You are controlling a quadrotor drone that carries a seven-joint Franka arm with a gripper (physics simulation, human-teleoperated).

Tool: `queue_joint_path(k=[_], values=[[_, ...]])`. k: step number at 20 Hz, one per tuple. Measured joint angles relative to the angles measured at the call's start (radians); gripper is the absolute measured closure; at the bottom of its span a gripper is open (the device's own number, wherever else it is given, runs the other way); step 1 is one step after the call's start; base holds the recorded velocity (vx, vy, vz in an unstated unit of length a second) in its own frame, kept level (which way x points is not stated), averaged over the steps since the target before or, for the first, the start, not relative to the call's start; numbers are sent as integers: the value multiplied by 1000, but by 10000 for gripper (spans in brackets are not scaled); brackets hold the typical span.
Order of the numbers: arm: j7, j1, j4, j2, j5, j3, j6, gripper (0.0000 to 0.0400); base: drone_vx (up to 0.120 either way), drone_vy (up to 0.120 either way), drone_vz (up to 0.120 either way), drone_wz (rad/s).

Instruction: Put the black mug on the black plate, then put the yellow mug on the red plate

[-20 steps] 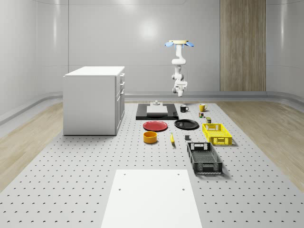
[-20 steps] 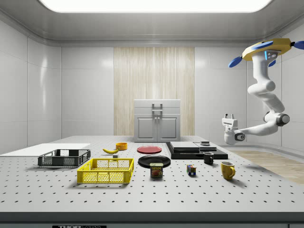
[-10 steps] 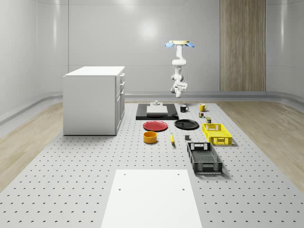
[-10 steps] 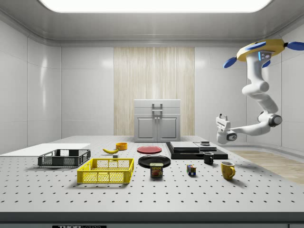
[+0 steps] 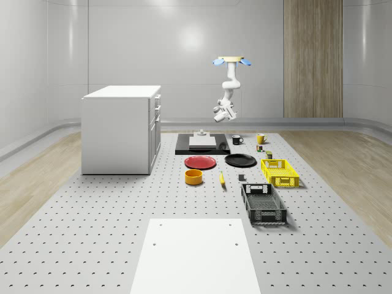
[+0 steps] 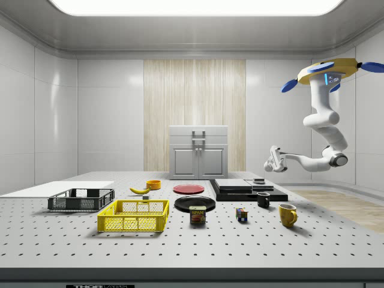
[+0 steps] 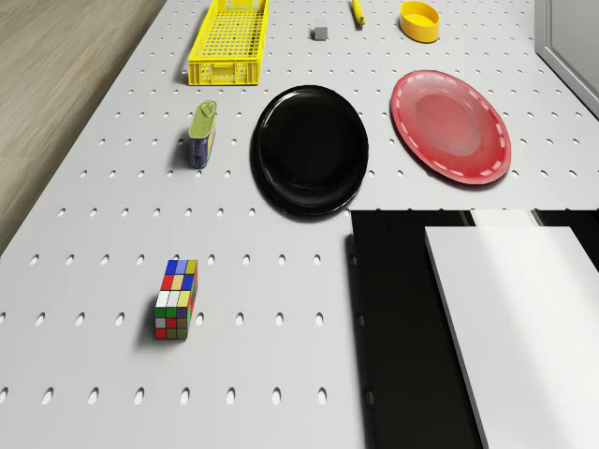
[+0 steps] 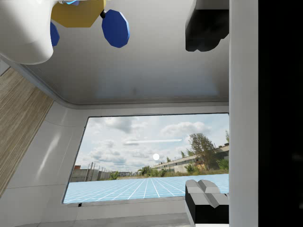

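Drone: I see my drone (image 6: 327, 71) hovering high in the air above the far end of the counter (image 5: 92, 239), at the side view's right, well above everything on it.

Arm: the white arm (image 6: 324, 129) hangs down from the drone, then bends toward the side view's left.

Jaws: the gripper (image 6: 273, 159) is in mid-air, above the black slab and well clear of both mugs. In the wrist view I see two dark fingertips (image 8: 203, 30) set wide apart with only open room between them, so the jaws are spread and hold nothing.

Black mug: the black mug (image 6: 263, 200) stands upright on the counter just beside the black slab, near the yellow mug.

Yellow mug: the yellow mug (image 6: 287, 215) stands upright on the counter, toward the side view's right of the black mug and apart from it.

Black plate: the black plate (image 7: 310, 148) lies flat on the counter with nothing on it, just beside the red plate.

Red plate: the red plate (image 7: 451, 125) lies flat and bare, next to a corner of the black slab.

Black slab: a black slab (image 7: 402, 327) carries a white board (image 7: 524, 318) on top.

Other things: a colour cube (image 7: 176, 299), a tin can (image 7: 201, 134), a yellow basket (image 7: 230, 42), a black basket (image 5: 263, 204), a yellow bowl (image 7: 419, 21), a banana (image 6: 140, 190) and a white cabinet (image 5: 120, 128).
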Motion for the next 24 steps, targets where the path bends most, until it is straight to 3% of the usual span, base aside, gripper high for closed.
queue_joint_path(k=[4,9,13,16,24], values=[[144,-148,-258,-58,-453,248,-7,0,120,0,-120,0],[362,-411,-487,-127,-889,467,-105,0,120,0,-120,0],[486,-591,-555,-175,-1055,566,-189,0,120,0,-120,0],[546,-682,-574,-205,-1112,610,-229,0,120,-40,-120,0],[624,-797,-586,-267,-1149,667,-256,0,80,-95,-120,0]])
